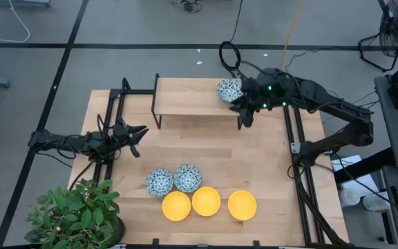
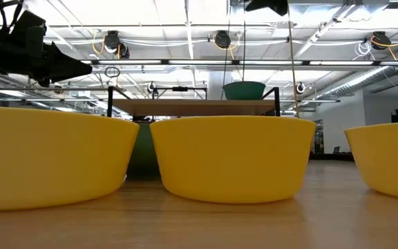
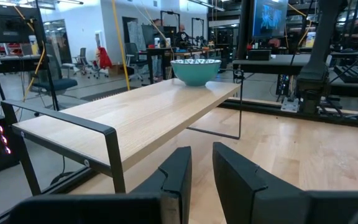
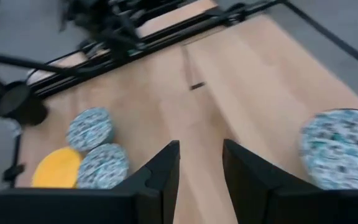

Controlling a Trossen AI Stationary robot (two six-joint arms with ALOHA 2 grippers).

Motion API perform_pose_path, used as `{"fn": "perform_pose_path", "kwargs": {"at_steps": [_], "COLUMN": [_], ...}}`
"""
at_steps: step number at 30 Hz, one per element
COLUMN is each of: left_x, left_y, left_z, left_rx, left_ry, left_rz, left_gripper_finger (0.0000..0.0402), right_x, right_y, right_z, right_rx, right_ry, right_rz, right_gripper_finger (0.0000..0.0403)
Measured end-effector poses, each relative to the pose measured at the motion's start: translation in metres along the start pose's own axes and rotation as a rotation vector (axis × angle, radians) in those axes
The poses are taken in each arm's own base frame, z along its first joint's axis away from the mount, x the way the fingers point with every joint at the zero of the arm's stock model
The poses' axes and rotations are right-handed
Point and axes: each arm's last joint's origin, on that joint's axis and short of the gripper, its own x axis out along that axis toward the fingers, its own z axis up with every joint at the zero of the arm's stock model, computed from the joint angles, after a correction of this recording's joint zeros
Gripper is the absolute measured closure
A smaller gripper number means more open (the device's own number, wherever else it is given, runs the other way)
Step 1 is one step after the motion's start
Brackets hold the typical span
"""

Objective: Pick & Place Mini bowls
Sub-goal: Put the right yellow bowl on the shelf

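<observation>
Table: a pale wooden top (image 1: 254,166) with visible plank grain is seen, framed by dark metal rails.
Shelf: a raised wooden board (image 1: 192,97) on thin black metal legs is set at the far side of the table; its flat top is seen lengthwise in the left wrist view (image 3: 142,112).
Patterned bowl on shelf: one round bowl (image 1: 229,90), white with a dense blue-green pattern inside, is seated at the shelf's right end; from the side its outer wall is shown as plain teal (image 3: 195,70).
Patterned pair: two more patterned bowls (image 1: 159,182) (image 1: 187,178) are placed touching each other near the table's front.
Yellow bowls: three plain, smooth, bright yellow bowls (image 1: 176,205) (image 1: 206,200) (image 1: 242,205) are lined up along the front edge; the first two touch, the third is set slightly apart. Their flared walls fill the low view (image 2: 230,158).
Right gripper: the right gripper (image 1: 244,111) is held above the shelf's right end, just beside the patterned bowl there; its fingers are parted and nothing is gripped (image 4: 201,168).
Left gripper: the left gripper (image 1: 138,135) is held level over the table's left side, pointed towards the shelf; a narrow gap is seen between the fingers, which appear empty (image 3: 201,171).
Plant: a leafy green plant (image 1: 74,214) is stood at the front left corner.
</observation>
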Motion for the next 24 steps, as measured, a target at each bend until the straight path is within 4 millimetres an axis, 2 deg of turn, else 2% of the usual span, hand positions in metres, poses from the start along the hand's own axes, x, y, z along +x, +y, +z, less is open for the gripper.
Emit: {"fn": "perform_pose_path", "kwargs": {"at_steps": [14, 20, 24], "left_x": [0.000, 0.000, 0.000], "left_y": [0.000, 0.000, 0.000], "left_z": [0.000, 0.000, 0.000], "left_rx": [0.000, 0.000, 0.000], "left_ry": [0.000, 0.000, 0.000], "left_rz": [0.000, 0.000, 0.000], "left_gripper_finger": [0.0330, 0.0330, 0.0330], "right_x": [-0.003, 0.001, 0.008], "right_y": [0.073, 0.099, 0.113], "right_z": [-0.024, -0.048, -0.072], "right_rx": [-0.135, -0.136, -0.141], "right_ry": [0.071, 0.163, 0.248], "right_rz": [0.243, 0.318, 0.349], "right_gripper_finger": [0.0293, 0.0292, 0.0291]}}
